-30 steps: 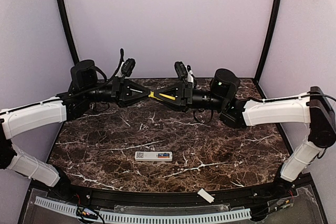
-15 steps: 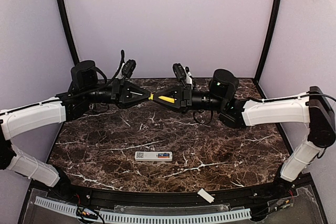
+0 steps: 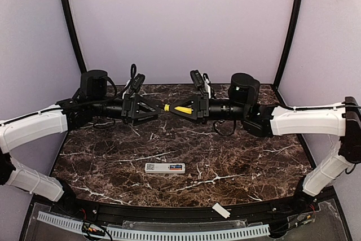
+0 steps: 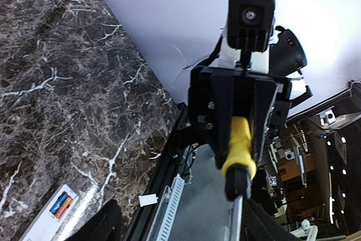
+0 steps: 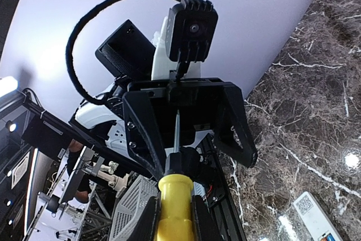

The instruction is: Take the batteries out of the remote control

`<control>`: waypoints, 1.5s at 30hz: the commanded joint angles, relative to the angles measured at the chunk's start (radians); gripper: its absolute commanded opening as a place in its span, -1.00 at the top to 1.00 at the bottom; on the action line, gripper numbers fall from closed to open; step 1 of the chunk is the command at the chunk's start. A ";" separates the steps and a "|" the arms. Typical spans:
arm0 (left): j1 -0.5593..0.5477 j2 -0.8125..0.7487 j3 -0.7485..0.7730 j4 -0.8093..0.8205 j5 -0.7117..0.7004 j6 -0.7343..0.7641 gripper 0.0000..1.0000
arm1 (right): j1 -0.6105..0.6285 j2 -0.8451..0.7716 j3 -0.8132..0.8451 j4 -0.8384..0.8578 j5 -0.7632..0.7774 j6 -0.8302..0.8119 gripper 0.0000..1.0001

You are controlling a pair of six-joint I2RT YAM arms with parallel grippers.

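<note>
So the left pincer [image 3: 153, 109] is gaping wide now, backing off the screwdriver [image 3: 181, 108]; the right pincer [image 3: 174, 109] is clamping its handle. The remote control [image 3: 161, 167] is sitting lower centre on the bench [image 3: 254, 156], batteries [image 3: 176, 167] still loaded.

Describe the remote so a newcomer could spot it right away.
On the dark marble table, look near the middle of its front edge: the remote control is the slim white bar lying flat. Orange and blue batteries show at its right end and a QR sticker at its left. The shorter plain white cover plate sits off the marble on the black front rail.
</note>
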 commanded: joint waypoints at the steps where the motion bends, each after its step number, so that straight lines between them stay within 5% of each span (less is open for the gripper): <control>1: 0.004 -0.047 0.040 -0.259 -0.108 0.185 -0.49 | 0.006 -0.085 -0.028 -0.120 0.070 -0.068 1.00; 11: 0.004 -0.053 0.100 -0.608 -0.370 0.460 -0.85 | 0.006 -0.277 -0.074 -0.488 0.281 -0.135 1.00; 20: -0.112 0.007 0.071 -0.697 -0.586 0.660 -0.93 | 0.006 -0.459 -0.139 -0.756 0.414 -0.135 1.00; 32: -0.232 0.205 0.075 -0.671 -0.587 0.991 -0.75 | 0.006 -0.614 -0.184 -0.899 0.490 -0.142 1.00; 45: -0.280 0.429 0.153 -0.691 -0.625 1.072 -0.57 | 0.006 -0.585 -0.107 -1.084 0.519 -0.212 1.00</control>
